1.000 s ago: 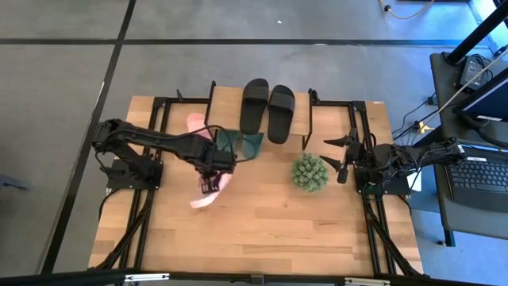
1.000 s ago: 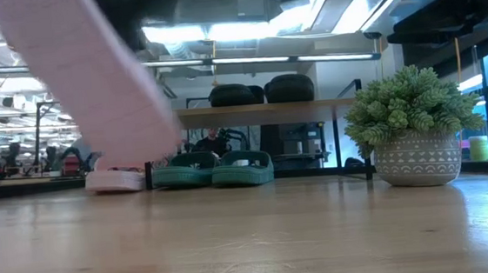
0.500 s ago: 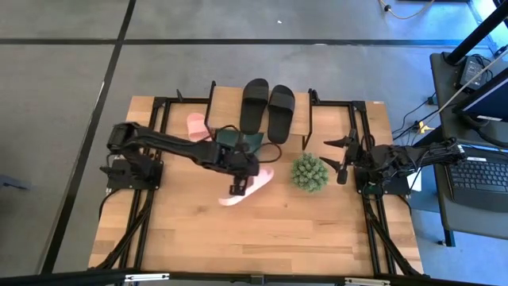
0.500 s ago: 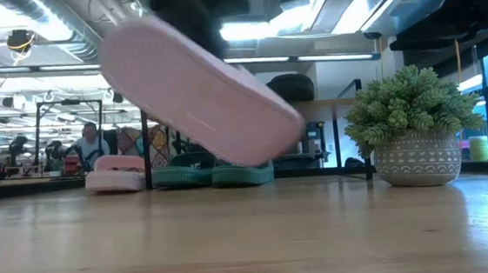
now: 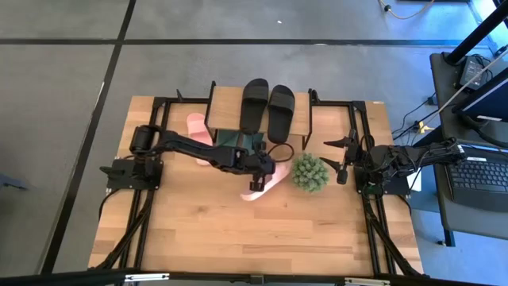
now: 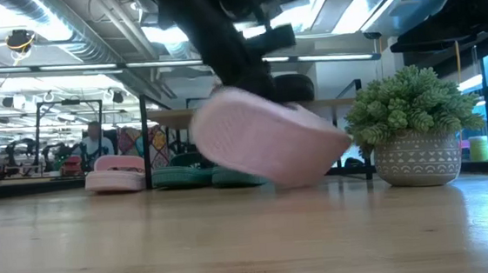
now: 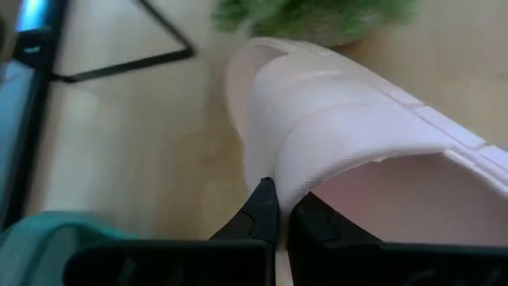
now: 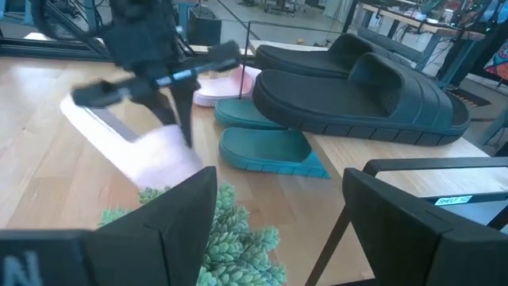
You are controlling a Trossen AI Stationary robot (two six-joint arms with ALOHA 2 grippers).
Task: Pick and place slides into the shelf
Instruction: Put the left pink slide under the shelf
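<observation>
On shelf (image 5: 226, 97): 2 black slides (image 5: 267, 106); beneath, 2 green (image 5: 242, 143); 2 pink, 1 pinched by left gripper (image 5: 257, 184); right gripper (image 5: 340, 157) agape

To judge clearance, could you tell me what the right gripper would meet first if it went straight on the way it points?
Probably the spiky green potted plant, directly ahead of the open right gripper; depth is unclear.

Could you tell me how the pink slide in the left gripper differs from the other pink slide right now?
The carried pink slide is pinched at its strap by the shut left gripper and hangs tilted near the plant; the other pink slide lies flat on the table. The carried one is out in front of the shelf; the other sits at the shelf's left end. Both look the same pale pink.
</observation>
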